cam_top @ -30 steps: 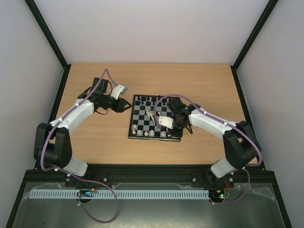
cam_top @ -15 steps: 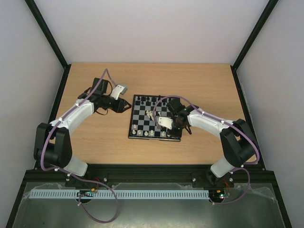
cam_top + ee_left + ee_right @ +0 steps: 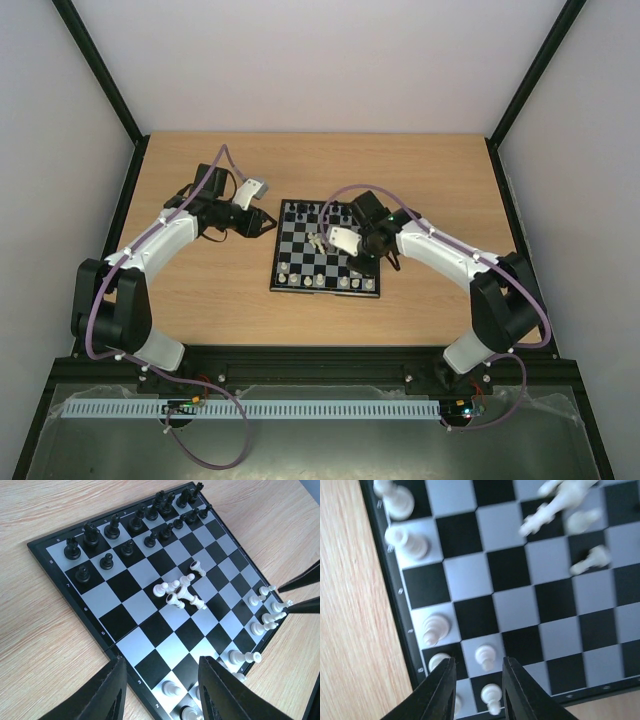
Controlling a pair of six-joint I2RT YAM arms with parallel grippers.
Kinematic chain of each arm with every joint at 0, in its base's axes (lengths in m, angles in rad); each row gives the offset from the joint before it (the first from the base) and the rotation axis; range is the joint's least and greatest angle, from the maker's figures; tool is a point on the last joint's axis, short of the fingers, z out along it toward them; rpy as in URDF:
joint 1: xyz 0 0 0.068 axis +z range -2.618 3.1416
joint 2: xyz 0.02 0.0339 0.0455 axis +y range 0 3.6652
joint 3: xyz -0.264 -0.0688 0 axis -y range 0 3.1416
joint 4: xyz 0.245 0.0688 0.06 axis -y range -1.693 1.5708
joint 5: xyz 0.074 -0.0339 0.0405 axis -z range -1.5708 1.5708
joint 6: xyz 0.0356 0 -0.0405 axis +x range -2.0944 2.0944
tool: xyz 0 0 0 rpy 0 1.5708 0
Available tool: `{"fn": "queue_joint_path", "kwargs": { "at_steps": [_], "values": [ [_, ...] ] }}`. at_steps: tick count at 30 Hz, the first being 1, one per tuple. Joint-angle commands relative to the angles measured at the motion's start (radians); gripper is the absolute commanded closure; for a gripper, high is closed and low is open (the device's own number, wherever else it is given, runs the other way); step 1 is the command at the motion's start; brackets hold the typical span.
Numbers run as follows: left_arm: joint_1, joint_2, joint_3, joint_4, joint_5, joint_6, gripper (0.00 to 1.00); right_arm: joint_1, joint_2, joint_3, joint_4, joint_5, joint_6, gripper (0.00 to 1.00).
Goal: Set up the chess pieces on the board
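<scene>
I'm partway through the white side. The board lies at the middle of the worktop, between my two arms. The black pieces stand in two rows along its far side, so I judge that half done. The white set is only partly placed. Several standing white pieces line the near rows, while a heap of toppled white pieces lies on the centre squares.

My right pincer hangs low over the white home rows with its jaws parted. A white pawn stands in the gap between the fingers. The wrist view is blurred, but as far as I can tell nothing is clamped and the pawn rests on its own square. My left pincer hovers at the board's left edge, jaws apart and empty.

So I take the step in hand to be the setting-down of a white piece. The next move calls for lifting the right pincer straight up, clear of the pawn and its close neighbours. Then I would carry it to the heap, single out one piece at the heap's outer edge and close on it alone. The pieces are tiny and tangled, so a careless approach could scatter them toward the black rows.
</scene>
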Motion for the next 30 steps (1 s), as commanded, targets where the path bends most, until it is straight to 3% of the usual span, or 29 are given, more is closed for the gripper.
{"fn": "queue_joint_path", "kwargs": {
  "at_steps": [1,9,15,30],
  "values": [
    [0.004,-0.024,-0.013,-0.006,0.007,0.017,0.57,-0.007,-0.006,0.096,-0.061,0.009,0.089,0.73],
    [0.004,-0.042,-0.018,-0.026,0.0,0.04,0.57,-0.025,0.152,0.271,-0.072,-0.03,0.192,0.74],
    [0.006,-0.059,-0.028,-0.035,-0.001,0.048,0.57,-0.025,0.291,0.393,-0.072,-0.009,0.226,0.69],
    [0.018,-0.064,-0.025,-0.048,0.001,0.053,0.56,-0.025,0.494,0.539,-0.062,0.0,0.275,0.72]
  ]
}}
